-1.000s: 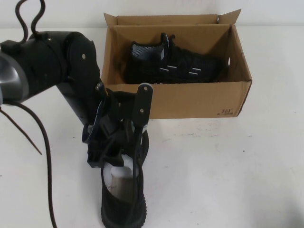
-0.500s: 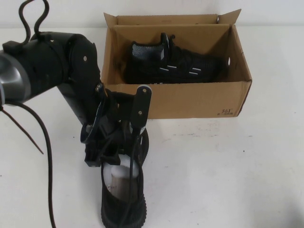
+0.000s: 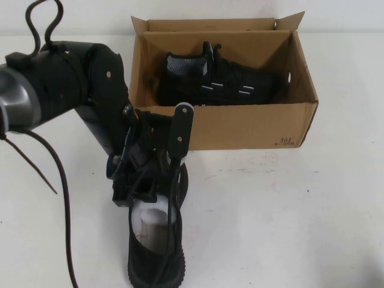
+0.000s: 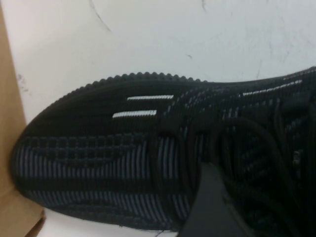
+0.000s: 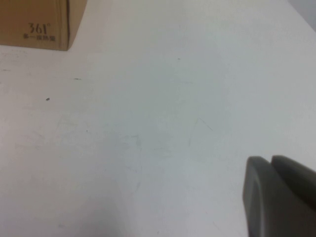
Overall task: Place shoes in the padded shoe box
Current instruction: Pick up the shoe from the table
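High view shows the left gripper (image 3: 157, 180) at mid-desk, fingers seemingly pinching the paper-stuffed black knit sneaker (image 3: 155, 255), whose mate (image 3: 219, 81) lies in the brown corrugated cardboard shoe box (image 3: 240, 126). Left wrist view shows a finger (image 4: 210, 207) on the laces, a hold likely to slip when lifted; right wrist view shows the right gripper (image 5: 276, 195) over bare desk, fingers pressed together.

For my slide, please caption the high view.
Left gripper over black knit sneaker on white table; second sneaker inside brown cardboard box.

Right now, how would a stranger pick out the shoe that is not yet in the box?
Find the brown cardboard box at the table's far side; one black sneaker lies inside. The other shoe sits on the table nearer the robot, under the left claw. Only it shows white paper stuffing. The right claw waits over bare table.
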Robot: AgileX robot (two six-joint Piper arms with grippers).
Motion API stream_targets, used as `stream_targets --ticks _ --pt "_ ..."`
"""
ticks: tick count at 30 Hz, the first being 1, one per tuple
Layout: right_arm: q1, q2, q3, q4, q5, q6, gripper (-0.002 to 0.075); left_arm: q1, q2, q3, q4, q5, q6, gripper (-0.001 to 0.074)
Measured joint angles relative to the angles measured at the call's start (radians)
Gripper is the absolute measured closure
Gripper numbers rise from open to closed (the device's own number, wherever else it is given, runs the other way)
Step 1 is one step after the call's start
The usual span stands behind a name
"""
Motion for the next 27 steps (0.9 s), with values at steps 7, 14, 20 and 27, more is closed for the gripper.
stream_targets --ticks 7,14,20,27 --pt "0.0 0.0 0.0 0.0 0.0 0.0 0.0733 0.0 0.016 -0.002 -0.019 0.017 0.006 0.044" --pt "0.0 0.0 0.0 0.0 0.0 0.0 0.0733 0.0 0.012 -0.002 -0.025 0.038 0.006 0.0589" --pt "0.0 0.0 0.0 0.0 0.0 0.0 0.0733 0.0 0.008 -0.002 -0.04 0.039 0.006 0.0654" --pt "0.0 0.0 0.0 0.0 0.0 0.0 0.0733 0.0 -0.015 -0.002 -0.051 0.039 0.001 0.0721"
